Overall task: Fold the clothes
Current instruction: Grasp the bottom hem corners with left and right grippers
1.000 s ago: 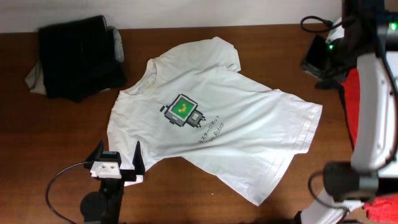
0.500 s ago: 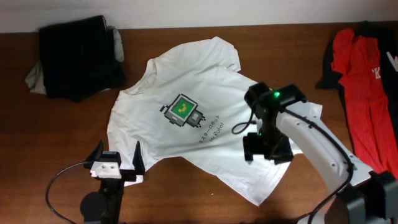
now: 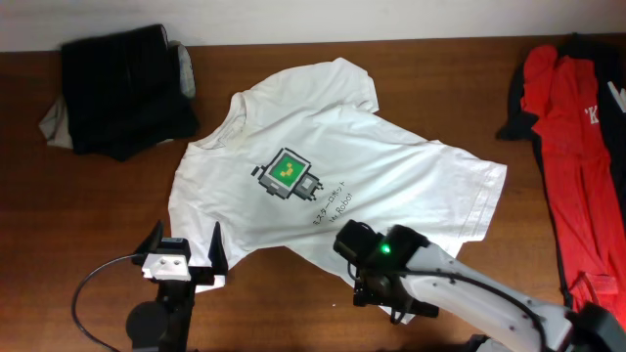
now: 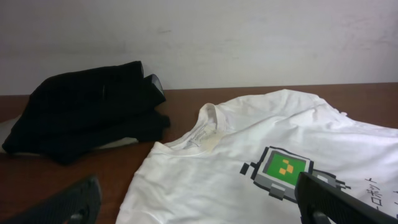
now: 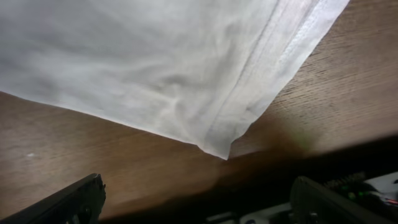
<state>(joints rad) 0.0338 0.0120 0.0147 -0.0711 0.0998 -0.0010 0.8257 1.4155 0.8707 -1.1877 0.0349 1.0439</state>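
White T-shirt (image 3: 391,186) shows us its near hem corner (image 5: 222,152) just beyond our right end effector (image 5: 196,186), spread wide and empty, nearer than the equally open, empty left end effector (image 3: 184,242).

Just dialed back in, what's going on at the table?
The white T-shirt lies spread print-up on the table, not yet folded. The right gripper hangs open over a hem corner; the left gripper sits open at the shirt's other side. Neither holds anything. A black pile and a red garment lie aside.
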